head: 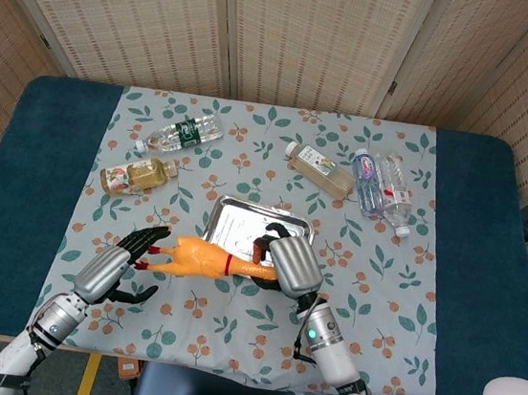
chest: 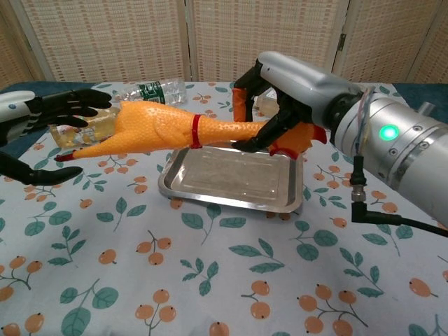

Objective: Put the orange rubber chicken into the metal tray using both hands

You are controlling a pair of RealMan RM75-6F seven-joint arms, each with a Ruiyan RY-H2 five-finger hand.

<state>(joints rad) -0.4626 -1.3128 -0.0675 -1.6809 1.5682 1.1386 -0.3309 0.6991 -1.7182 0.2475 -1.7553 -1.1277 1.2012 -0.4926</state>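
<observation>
Chicken (chest: 168,129) is held off the cloth by the neck end in the closed fingers of the right hand (chest: 290,91), its body stretched out level past the near left edge of the tray (chest: 231,182). Left hand (chest: 49,119) is seen at the feet end with fingers spread and nothing gripped; contact with the feet cannot be told. Bare cloth (head: 229,323) lies on the tray's near side. Bottles (head: 171,134) lie beyond the tray's far rim, well apart from it.
</observation>
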